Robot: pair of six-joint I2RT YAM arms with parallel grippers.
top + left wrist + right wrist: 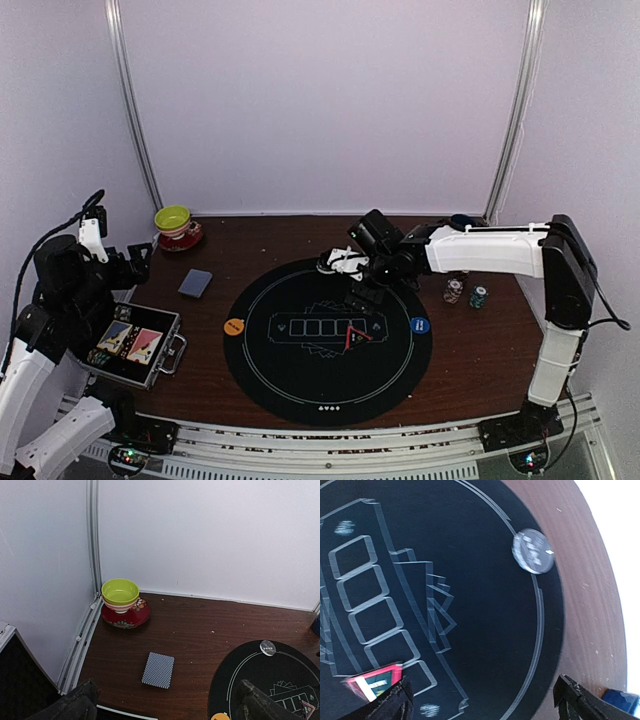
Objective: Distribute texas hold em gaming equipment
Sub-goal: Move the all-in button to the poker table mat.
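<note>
1. The right pincer [485, 695] hangs open and empty over the black mat [300, 390]. A white disc [532, 551] lies on the mat's rim line, upper right.
2. To grasp it, the pincer should probably centre over the disc, then descend straight.
3. The left pincer [166, 695] is open and empty, with the card deck [158, 670] lower centre.
4. The disc's print is too blurred to read.

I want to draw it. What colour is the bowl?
The bowl is yellow-green, clearest in the left wrist view.

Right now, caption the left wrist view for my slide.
Card deck face down on the table, green bowl on red saucer in the corner beyond.
</note>
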